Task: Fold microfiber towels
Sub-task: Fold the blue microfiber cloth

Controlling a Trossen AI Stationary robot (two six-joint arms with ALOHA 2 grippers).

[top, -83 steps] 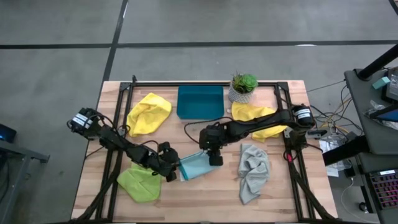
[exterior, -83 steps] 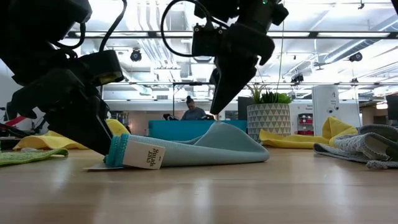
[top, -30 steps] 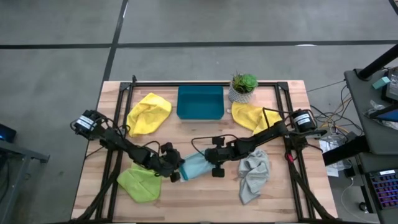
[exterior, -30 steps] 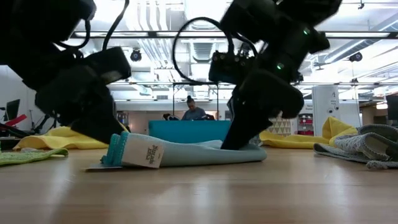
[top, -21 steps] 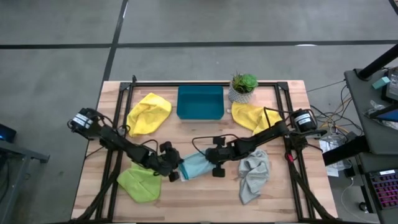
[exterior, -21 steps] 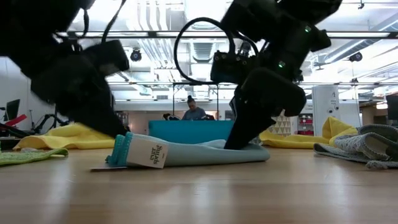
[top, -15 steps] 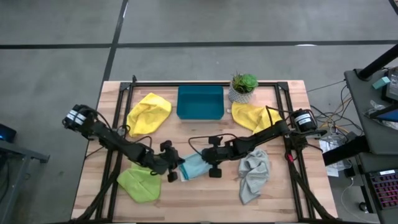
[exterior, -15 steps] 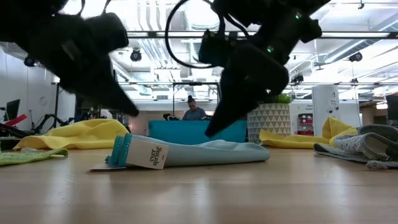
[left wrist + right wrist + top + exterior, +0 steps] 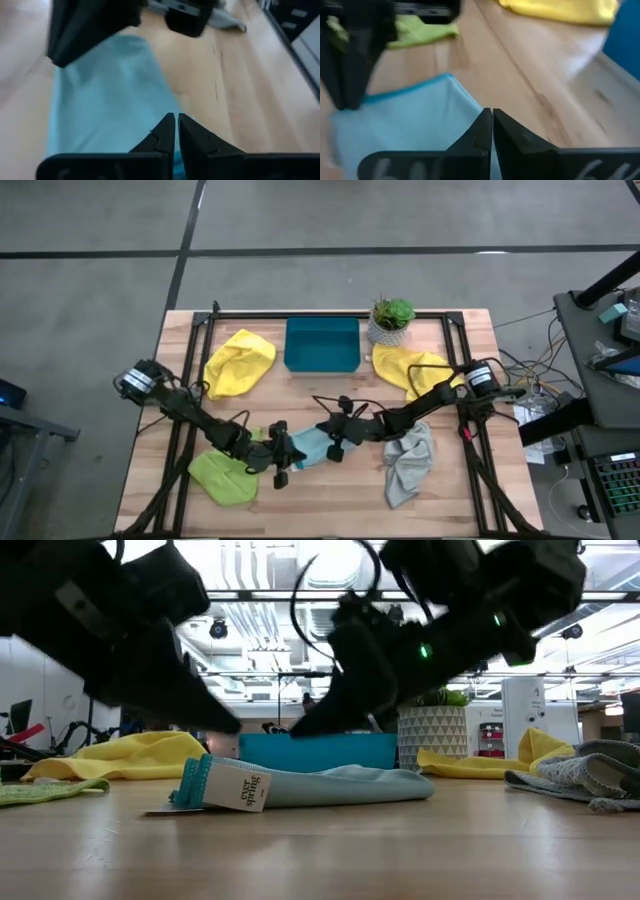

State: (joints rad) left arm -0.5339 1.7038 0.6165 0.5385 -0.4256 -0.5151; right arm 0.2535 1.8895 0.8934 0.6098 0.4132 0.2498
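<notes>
The blue towel [image 9: 312,448] lies folded flat at the front centre of the bench [image 9: 460,490], between the two arms, and its label end shows as a stacked edge in the low view [image 9: 222,783], which suggests one fold is already in place. The left tool [image 9: 279,463] sits at the towel's 8 o'clock edge and the right tool [image 9: 337,442] at its 12 o'clock edge; each approaches from its own side so that the cloth can be worked from both ends without the arms crossing. In the left wrist view the left tool [image 9: 175,131] has its fingers pressed together with nothing between them, tips over the blue cloth. In the right wrist view the right tool [image 9: 490,125] is likewise pressed together and empty, tips at the cloth's edge. In the low view both tools stand clear above the towel, not clamped on it. Judged from this, the step in hand is a release or a re-approach between folds; the next fold would call for the fingers to spread and take a fresh edge. The other towels wait apart so they do not foul the work: the green towel [image 9: 222,477] at 7 o'clock beside the left arm, the grey towel [image 9: 405,465] at 4 o'clock, one yellow towel [image 9: 238,362] at 11 o'clock and another [image 9: 408,367] at 2 o'clock. The tray [image 9: 321,345] and a potted plant [image 9: 390,320] stand along the 12 o'clock edge.
</notes>
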